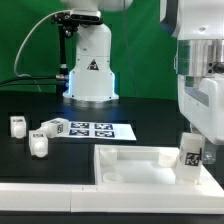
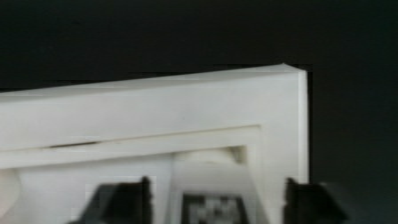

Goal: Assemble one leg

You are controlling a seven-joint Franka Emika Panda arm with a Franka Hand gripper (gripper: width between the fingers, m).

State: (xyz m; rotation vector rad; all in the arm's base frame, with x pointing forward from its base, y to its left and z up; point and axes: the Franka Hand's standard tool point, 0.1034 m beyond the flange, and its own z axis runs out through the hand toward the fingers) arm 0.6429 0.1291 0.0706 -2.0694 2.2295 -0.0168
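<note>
Four legs: one (image 1: 191,153) in end effector (image 1: 192,160), three (image 1: 38,134) loose.

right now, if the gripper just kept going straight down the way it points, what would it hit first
Most likely the white panel. The gripper points down with the leg between its fingers, right over the panel's corner, so the leg would touch first. In the wrist view the panel fills the path; the remaining gap is unclear.
</note>
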